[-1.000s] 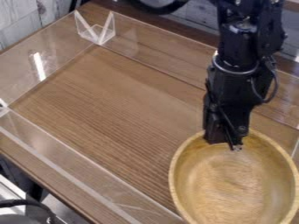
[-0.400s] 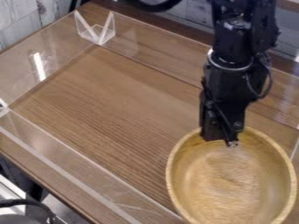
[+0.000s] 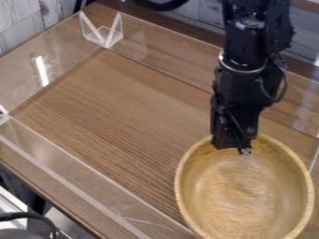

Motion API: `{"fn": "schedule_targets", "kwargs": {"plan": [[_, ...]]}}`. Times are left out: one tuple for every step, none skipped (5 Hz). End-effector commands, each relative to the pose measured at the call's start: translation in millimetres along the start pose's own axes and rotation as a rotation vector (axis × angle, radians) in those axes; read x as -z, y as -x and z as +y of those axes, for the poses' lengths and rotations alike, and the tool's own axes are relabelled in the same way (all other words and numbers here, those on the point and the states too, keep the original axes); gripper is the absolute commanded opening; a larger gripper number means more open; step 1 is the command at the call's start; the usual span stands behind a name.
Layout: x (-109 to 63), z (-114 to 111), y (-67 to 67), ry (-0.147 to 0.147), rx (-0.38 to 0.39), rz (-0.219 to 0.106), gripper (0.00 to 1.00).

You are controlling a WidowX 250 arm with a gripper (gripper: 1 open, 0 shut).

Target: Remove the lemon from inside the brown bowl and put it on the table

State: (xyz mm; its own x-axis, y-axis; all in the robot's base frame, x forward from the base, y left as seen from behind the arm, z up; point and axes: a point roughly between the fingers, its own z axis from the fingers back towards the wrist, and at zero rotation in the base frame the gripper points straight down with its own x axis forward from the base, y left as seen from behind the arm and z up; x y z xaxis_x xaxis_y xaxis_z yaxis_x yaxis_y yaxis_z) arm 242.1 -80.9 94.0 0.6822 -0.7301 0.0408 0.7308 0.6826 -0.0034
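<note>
The brown bowl (image 3: 197, 191) stands on the table (image 3: 125, 112) at the lower right, and its pale inside shows nothing in it. The lemon is hidden from view. My black gripper (image 3: 237, 147) points straight down at the bowl's far rim, fingers pressed together and shut. No yellow shows between the fingers. I cannot tell whether the fingertips touch the rim.
Low clear acrylic walls (image 3: 75, 187) edge the tabletop on the left and front. A small clear folded stand (image 3: 103, 30) sits at the far left corner. Bare wood stretches left of the bowl.
The bowl has slid a little to the left in the picture, with the gripper still at its far rim. The gripper remains shut.
</note>
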Motion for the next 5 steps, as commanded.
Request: {"fn": "schedule_targets", "kwargs": {"plan": [[-16.9,6.1,-3.2,-0.033,-0.004,-0.059,0.00],[-13.1,7.4,-3.0,-0.034,-0.006,-0.060,0.00],[-7.8,8.5,-3.2,-0.035,-0.010,-0.059,0.00],[-3.9,9.4,-3.1,-0.037,-0.016,-0.060,0.00],[-1.7,10.3,-2.6,-0.037,-0.021,-0.061,0.00]]}}
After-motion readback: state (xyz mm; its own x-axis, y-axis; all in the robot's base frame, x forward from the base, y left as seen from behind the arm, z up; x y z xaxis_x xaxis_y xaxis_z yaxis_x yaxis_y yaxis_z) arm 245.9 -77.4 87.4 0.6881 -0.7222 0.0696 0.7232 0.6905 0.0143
